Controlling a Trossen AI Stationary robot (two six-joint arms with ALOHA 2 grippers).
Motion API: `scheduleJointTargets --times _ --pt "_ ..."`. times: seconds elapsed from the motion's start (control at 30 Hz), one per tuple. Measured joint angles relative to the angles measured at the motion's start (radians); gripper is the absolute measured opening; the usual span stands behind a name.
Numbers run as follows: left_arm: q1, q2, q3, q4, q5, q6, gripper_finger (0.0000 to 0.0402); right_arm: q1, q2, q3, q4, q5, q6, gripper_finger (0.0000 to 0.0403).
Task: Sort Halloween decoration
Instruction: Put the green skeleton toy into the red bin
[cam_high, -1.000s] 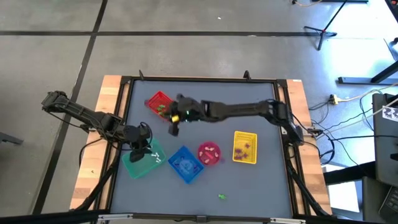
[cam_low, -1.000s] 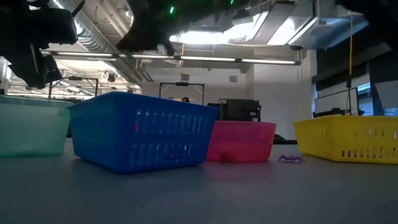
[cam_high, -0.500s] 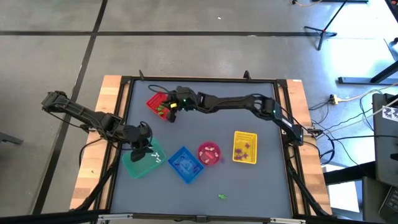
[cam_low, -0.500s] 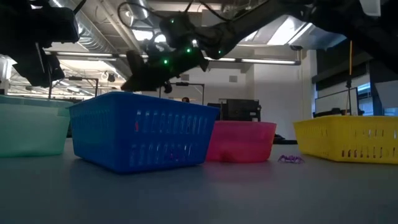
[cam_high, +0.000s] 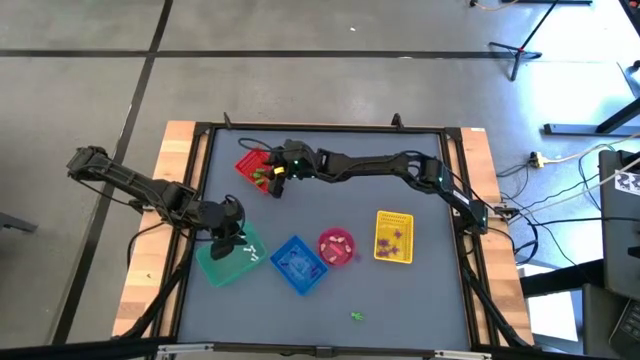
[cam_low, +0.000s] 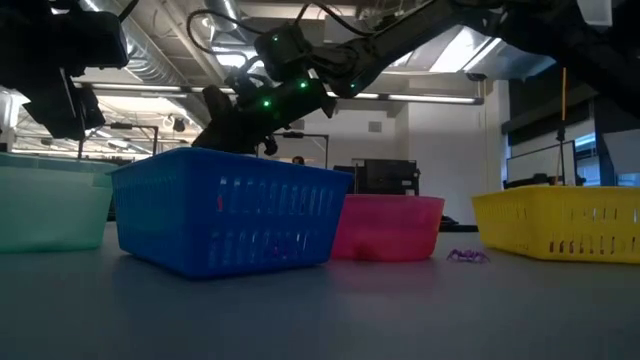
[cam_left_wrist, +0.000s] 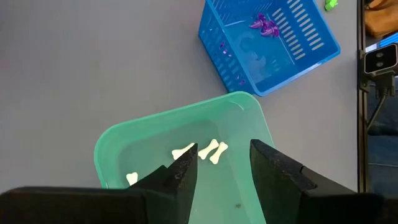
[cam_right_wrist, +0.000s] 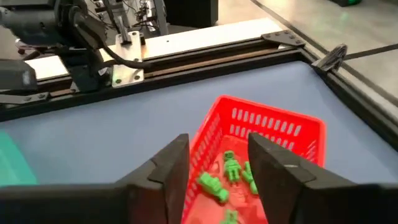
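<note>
The right gripper (cam_right_wrist: 214, 165) has travelled out over the red basket (cam_right_wrist: 283, 127) and its fingers now stand apart, holding nothing. Green trinkets (cam_right_wrist: 231, 168) lie directly beneath (likely a drop just made). The left gripper (cam_left_wrist: 222, 163) hovers, parted, above the teal basket (cam_left_wrist: 118, 140).

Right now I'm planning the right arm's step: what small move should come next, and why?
Probably lift the right pincer clear of the red basket. Its fingers stand open with nothing between them, and green figures already lie inside. One green piece sits loose on the table.
</note>
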Motion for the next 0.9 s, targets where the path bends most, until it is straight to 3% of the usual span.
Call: scheduleJointTargets --times 0.27,0.43,0.63,0.9 --pt "0.0 0.0 -0.001 0.002 0.001 0.0 0.0131 0.083 -0.07 0.03 -0.107 -0.129 -0.064 0.0164" --pt "0.0 0.0 -0.001 0.007 0.001 0.0 0.0131 0.187 -0.144 0.12 -0.354 -0.064 -0.189 0.0158" --pt "0.0 0.0 -0.001 0.051 0.001 0.001 0.0131 0.33 -0.16 0.31 -0.761 0.012 -0.207 0.0157" --pt "0.0 0.0 -0.001 0.262 0.001 0.101 0.0131 0.54 -0.163 0.4 -1.086 0.109 -0.029 0.0156"
